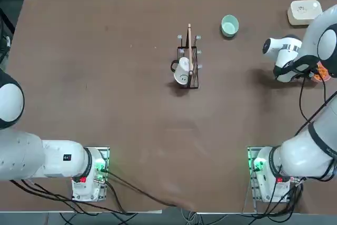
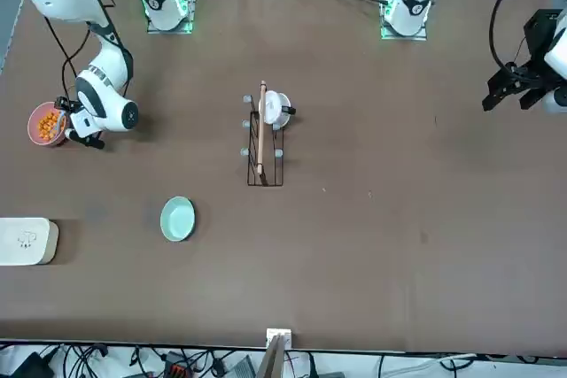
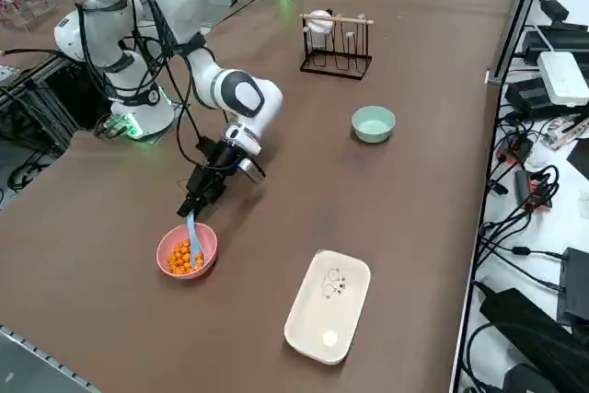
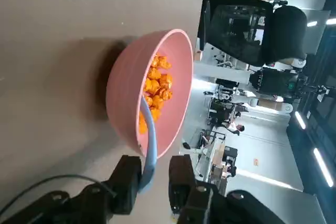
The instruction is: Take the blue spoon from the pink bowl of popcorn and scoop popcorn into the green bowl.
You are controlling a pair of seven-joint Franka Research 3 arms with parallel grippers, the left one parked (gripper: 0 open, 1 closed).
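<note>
Tabletop's wrist view alone shows claw flanking blue spoon.

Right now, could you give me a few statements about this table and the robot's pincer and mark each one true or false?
1. The right pincer has the handle of the blue spoon between its fingers. True.
2. The spoon's scoop end is still inside the pink bowl with the popcorn. True.
3. The green bowl already has popcorn in it. False: it shows none.
4. The white mug stands inside the green bowl. False: it sits at the black wire rack, apart from that bowl.
5. The cream box lies nearer the pink bowl than the rack does. True.
</note>
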